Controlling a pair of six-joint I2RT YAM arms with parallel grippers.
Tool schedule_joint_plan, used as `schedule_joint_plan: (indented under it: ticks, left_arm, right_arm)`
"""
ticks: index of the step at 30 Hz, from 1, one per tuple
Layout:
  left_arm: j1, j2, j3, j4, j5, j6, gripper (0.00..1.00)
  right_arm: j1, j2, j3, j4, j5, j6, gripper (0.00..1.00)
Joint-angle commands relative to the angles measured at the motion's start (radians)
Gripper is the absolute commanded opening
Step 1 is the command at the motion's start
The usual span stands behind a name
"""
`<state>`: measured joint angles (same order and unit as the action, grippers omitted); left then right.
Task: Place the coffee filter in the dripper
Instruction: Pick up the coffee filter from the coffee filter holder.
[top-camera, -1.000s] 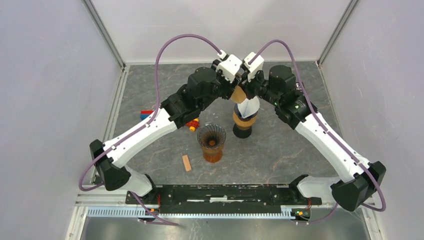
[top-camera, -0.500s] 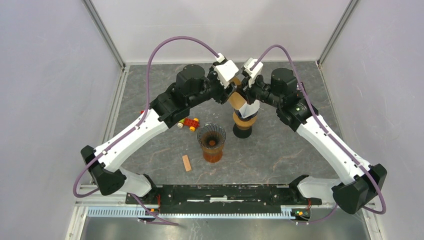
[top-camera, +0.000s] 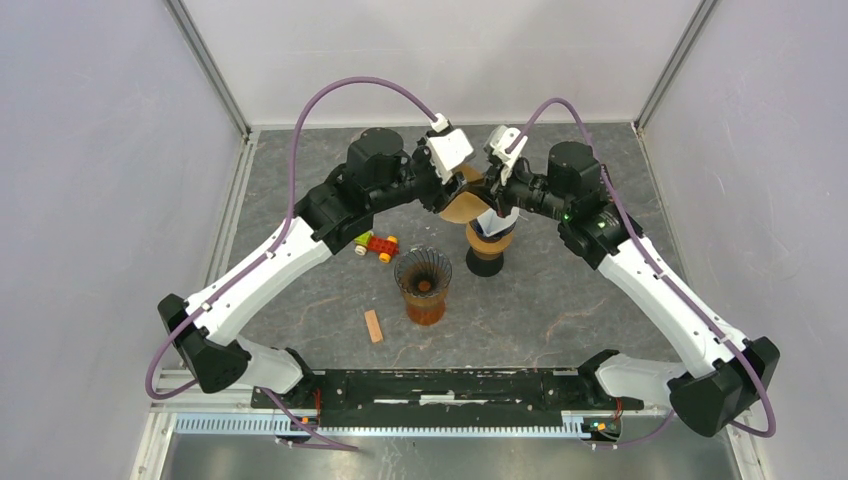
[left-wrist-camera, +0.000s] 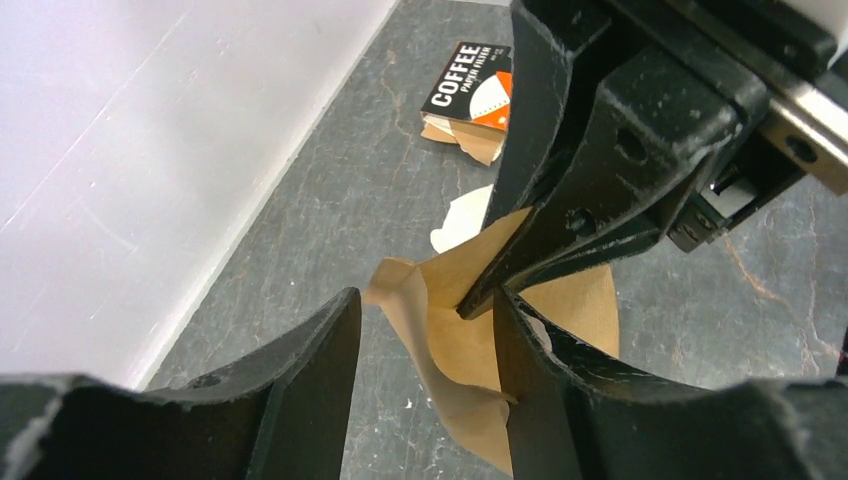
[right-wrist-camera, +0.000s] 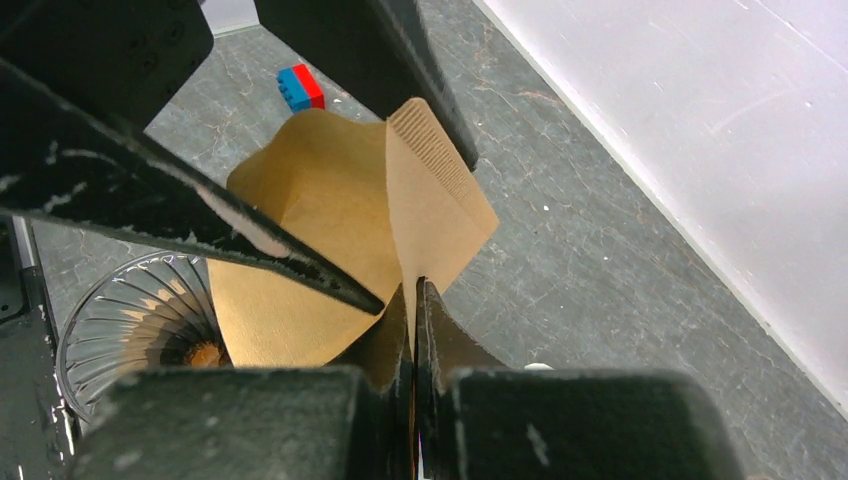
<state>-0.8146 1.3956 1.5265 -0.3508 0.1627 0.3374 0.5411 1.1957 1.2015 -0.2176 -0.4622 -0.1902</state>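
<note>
Shifted slightly toward 6 o'clock since the earlier frame, the brown coffee filter (top-camera: 459, 208) is held above the grey marbled counter (top-camera: 570, 290), well apart from the glass dripper (top-camera: 436, 262) at 7 o'clock of it. Its seam is pinched by the clenched right tool (right-wrist-camera: 413, 288). The left tool (left-wrist-camera: 425, 300) is spread, with paper between its fingers. The counter is enclosed by pale walls (top-camera: 90, 200).

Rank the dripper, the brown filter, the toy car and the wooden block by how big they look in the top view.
Largest, alike: dripper and brown filter; the filter is raised nearer the camera and partly hidden, so I won't rank them.
Then: toy car.
Smallest: wooden block.
</note>
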Motion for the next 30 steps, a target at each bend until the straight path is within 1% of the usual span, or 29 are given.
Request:
schedule_joint_plan:
  ticks: [1, 7, 11, 16, 24, 27, 30]
  left_arm:
    - [0.008, -0.003, 0.041, -0.040, 0.085, 0.079, 0.58]
    - [0.014, 0.006, 0.069, -0.098, 0.161, 0.133, 0.58]
    - [0.014, 0.017, 0.095, -0.113, 0.164, 0.138, 0.59]
    - [0.014, 0.027, 0.122, -0.105, 0.109, 0.108, 0.60]
    - [0.012, 0.035, 0.123, -0.112, -0.003, 0.138, 0.62]
    - [0.012, 0.036, 0.121, -0.106, -0.044, 0.127, 0.63]
    - [0.013, 0.033, 0.109, -0.090, -0.057, 0.122, 0.63]
  right_arm:
    - [-0.005, -0.034, -0.005, 0.035, -0.023, -0.025, 0.00]
    - [-0.006, -0.035, -0.007, 0.027, -0.023, -0.034, 0.00]
    - [-0.008, -0.034, -0.014, 0.027, -0.014, -0.037, 0.00]
    - [-0.007, -0.031, -0.018, 0.027, -0.004, -0.037, 0.00]
    - [-0.006, -0.034, -0.023, 0.028, 0.011, -0.040, 0.00]
    - [-0.006, -0.036, -0.030, 0.035, 0.001, -0.038, 0.00]
    - [-0.007, -0.036, -0.037, 0.041, -0.012, -0.038, 0.00]
